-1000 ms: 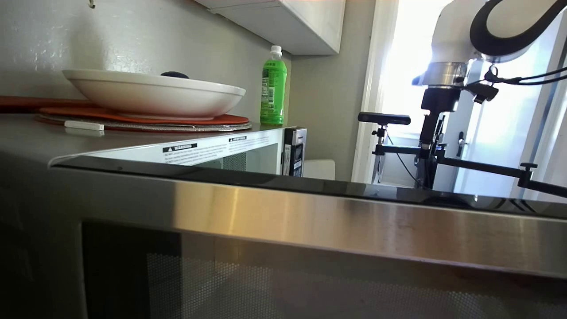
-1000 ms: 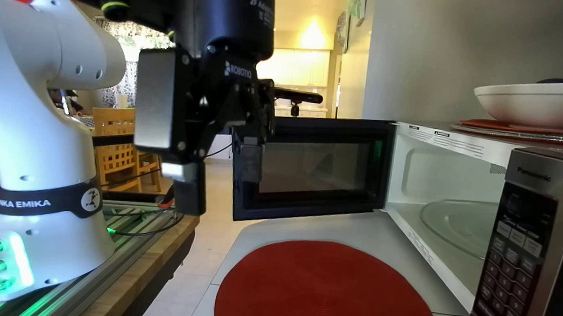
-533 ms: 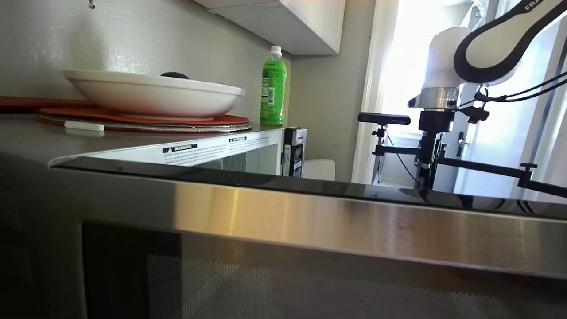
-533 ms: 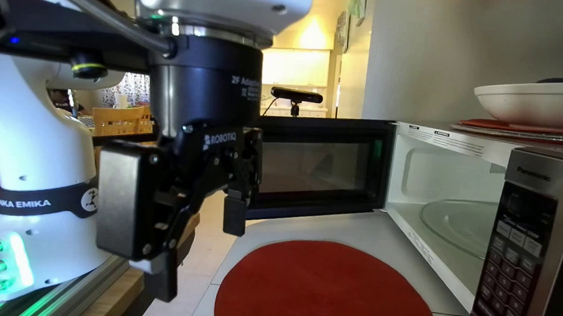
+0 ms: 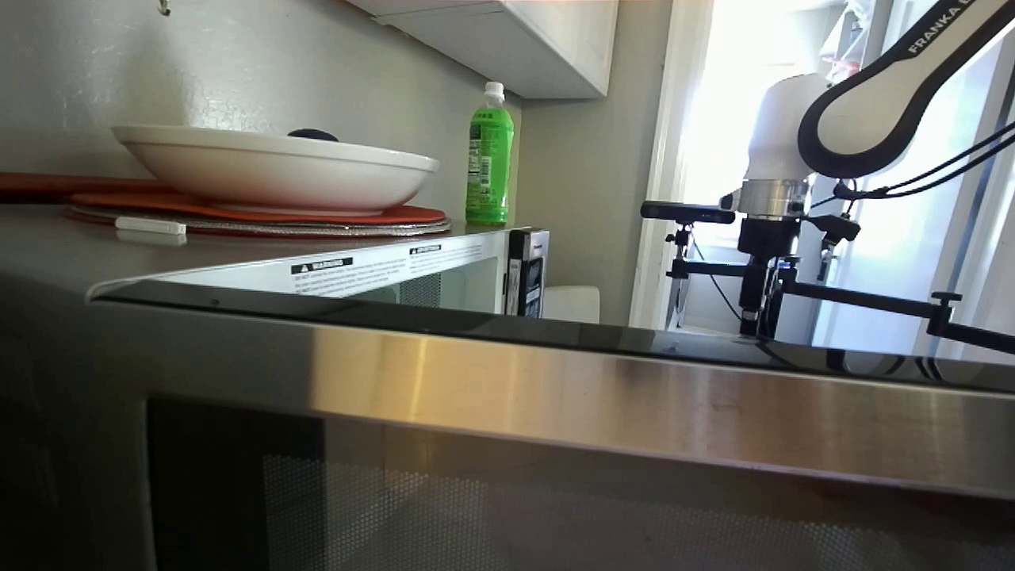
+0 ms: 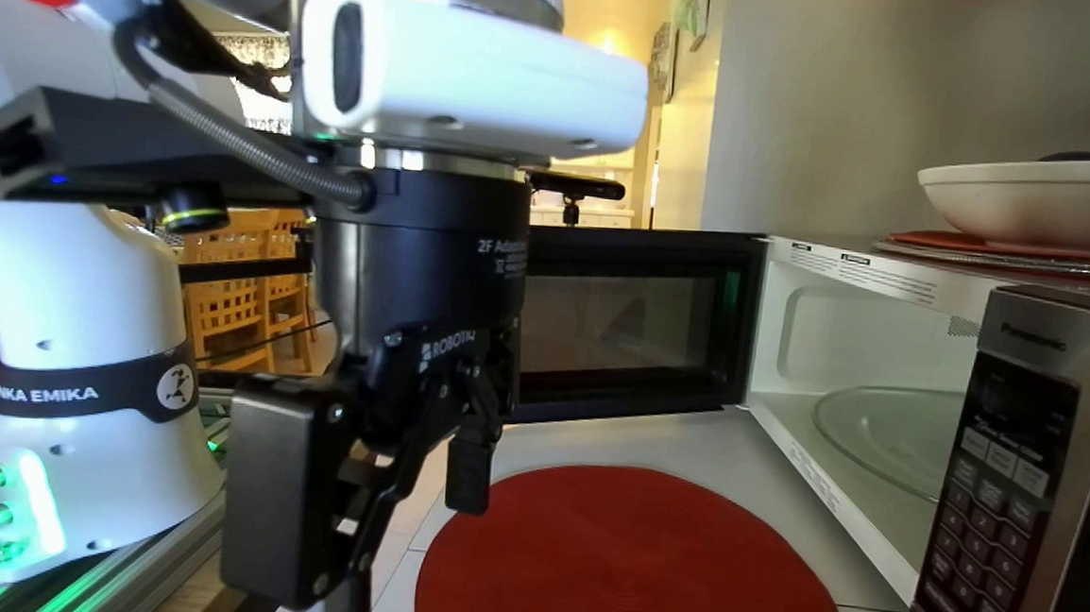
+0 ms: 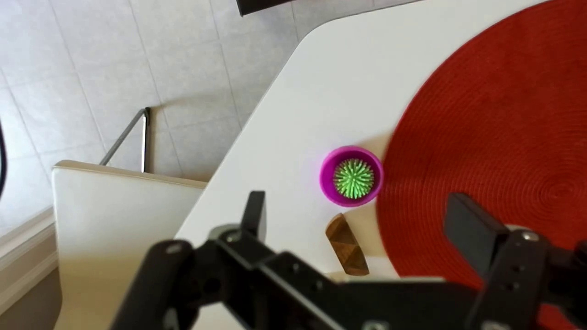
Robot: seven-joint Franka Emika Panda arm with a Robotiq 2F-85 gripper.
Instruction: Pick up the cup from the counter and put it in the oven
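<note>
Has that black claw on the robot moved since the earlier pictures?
Yes, down: in an exterior view, the gripper now hangs lower relative to the open microwave door.

Interior setting in mixed light.
In an exterior view, a grey wall [image 5: 587, 174] is met by a white overhead cabinet [image 5: 567, 47] near a glaring, white-framed opening [image 5: 721, 139]; in an exterior view, wooden chairs [image 6: 218, 231] and a yellow-lit far wall [image 6: 611, 7] are seen; in the wrist view, a pale tiled floor [image 7: 105, 59] is shown.
</note>
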